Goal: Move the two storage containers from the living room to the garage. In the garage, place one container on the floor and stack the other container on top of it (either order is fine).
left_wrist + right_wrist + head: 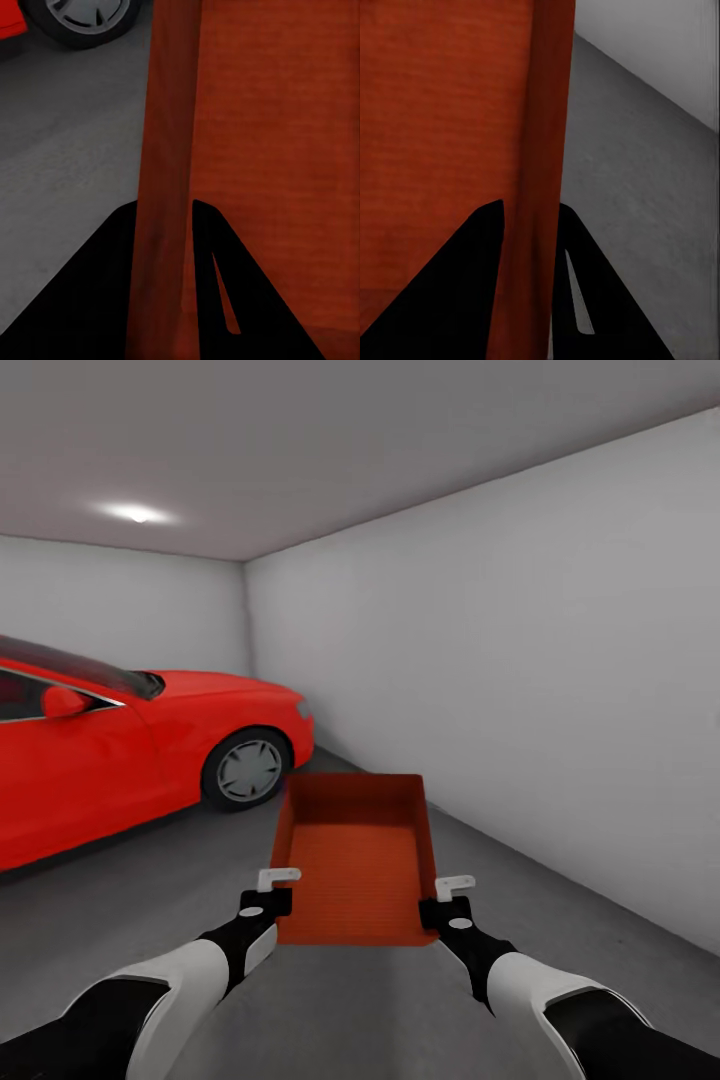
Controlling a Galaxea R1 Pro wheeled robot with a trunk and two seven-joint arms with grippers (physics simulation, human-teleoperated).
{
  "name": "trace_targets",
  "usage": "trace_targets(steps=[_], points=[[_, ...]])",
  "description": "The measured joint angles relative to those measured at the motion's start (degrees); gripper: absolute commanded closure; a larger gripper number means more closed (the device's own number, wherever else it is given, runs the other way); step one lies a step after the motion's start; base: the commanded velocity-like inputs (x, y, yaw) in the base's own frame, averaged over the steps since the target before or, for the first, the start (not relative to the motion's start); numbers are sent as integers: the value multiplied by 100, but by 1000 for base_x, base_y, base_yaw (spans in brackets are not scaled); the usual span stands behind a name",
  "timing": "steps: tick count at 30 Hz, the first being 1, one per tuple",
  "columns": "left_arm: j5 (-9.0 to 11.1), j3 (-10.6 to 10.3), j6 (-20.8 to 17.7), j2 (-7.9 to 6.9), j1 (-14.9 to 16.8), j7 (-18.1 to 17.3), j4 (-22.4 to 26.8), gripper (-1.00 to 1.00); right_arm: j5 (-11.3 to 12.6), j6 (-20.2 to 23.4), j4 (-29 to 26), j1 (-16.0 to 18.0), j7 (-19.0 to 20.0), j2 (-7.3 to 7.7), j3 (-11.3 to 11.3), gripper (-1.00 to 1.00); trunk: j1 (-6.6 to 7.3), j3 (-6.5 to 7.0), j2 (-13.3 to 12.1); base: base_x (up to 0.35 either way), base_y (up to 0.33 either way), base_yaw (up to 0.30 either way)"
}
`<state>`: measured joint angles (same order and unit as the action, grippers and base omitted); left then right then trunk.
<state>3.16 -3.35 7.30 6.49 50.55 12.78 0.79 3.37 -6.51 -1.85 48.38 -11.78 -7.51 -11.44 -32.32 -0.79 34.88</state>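
I hold one orange-red storage container [355, 860] in front of me, above the dark grey garage floor [130, 900]. Its open top faces up and its textured bottom shows inside. My left gripper [275, 888] is shut on its left wall, and my right gripper [448, 893] is shut on its right wall. In the left wrist view the container wall [165, 187] runs between the two dark fingers [90, 285]. The right wrist view shows the other wall [544, 150] clamped the same way, with floor [637, 202] beyond it.
A shiny red car [120, 750] stands at the left, its front wheel [245, 768] close to the container's far left corner. A plain light-grey wall [520, 660] runs along the right. Open floor lies ahead between car and wall.
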Motion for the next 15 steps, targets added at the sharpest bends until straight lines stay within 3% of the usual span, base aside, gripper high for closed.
trace_targets(steps=[15], points=[[1,1,2,0,0,-1,-1,100,1,0,0,0,0,0,-1,100,0,0,0,321,125,-286]])
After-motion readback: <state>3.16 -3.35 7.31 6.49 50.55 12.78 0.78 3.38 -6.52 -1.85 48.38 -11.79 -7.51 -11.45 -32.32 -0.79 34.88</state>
